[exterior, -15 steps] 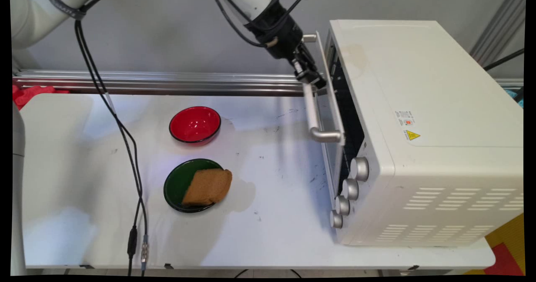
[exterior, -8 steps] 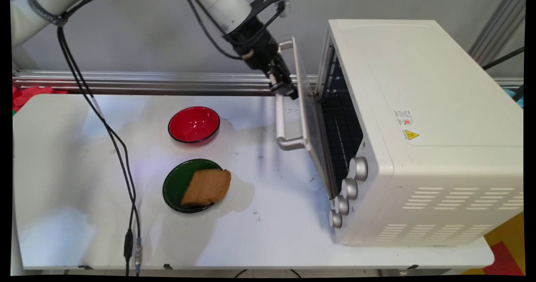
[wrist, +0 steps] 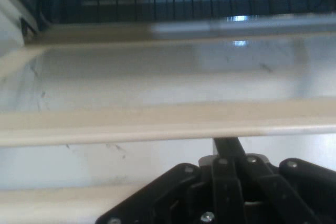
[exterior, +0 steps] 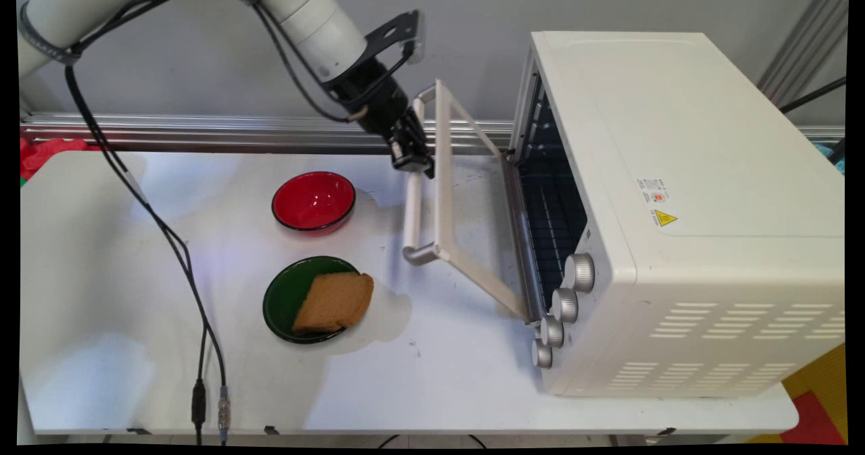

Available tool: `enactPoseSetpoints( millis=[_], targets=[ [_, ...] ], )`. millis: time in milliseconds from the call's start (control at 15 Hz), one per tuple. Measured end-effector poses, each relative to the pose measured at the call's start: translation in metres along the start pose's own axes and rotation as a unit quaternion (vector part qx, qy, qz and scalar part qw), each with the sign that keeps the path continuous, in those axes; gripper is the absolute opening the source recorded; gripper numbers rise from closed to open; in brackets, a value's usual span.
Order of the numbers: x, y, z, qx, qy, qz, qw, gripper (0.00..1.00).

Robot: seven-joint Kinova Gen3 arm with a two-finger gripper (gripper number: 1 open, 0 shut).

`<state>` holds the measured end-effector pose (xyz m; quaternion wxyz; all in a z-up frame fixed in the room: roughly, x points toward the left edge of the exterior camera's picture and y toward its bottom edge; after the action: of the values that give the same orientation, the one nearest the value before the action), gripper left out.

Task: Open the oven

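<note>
One oven door (exterior: 473, 218) hangs partly lowered from the toaster oven (exterior: 676, 211), which fills the desk's (exterior: 439, 374) right side. The tool (exterior: 413, 159) is shut and pressed against the door's handle (exterior: 413, 191) near that bar's far end; in the hand view the handle (wrist: 157, 121) crosses just above the tool's black linkage (wrist: 231, 192). Behind the door the wire rack (exterior: 551, 218) shows inside the oven. Four knobs (exterior: 564, 304) line the oven's front at its near corner. Toward the desk's middle sits a red bowl (exterior: 313, 201), and nearer the front edge a green plate (exterior: 290, 293) carries a slice of bread (exterior: 336, 301).
</note>
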<state>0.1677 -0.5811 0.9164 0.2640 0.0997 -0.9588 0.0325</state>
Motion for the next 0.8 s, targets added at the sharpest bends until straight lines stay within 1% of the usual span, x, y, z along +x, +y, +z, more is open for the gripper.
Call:
enactPoseSetpoints(
  millis=[267, 800],
  targets=[
    [-0.028, -0.001, 0.01, -0.002, -0.006, 0.008, 0.9999, 0.0],
    [-0.059, -0.001, 0.023, -0.007, -0.001, 0.018, 0.9998, 0.0]
  ],
)
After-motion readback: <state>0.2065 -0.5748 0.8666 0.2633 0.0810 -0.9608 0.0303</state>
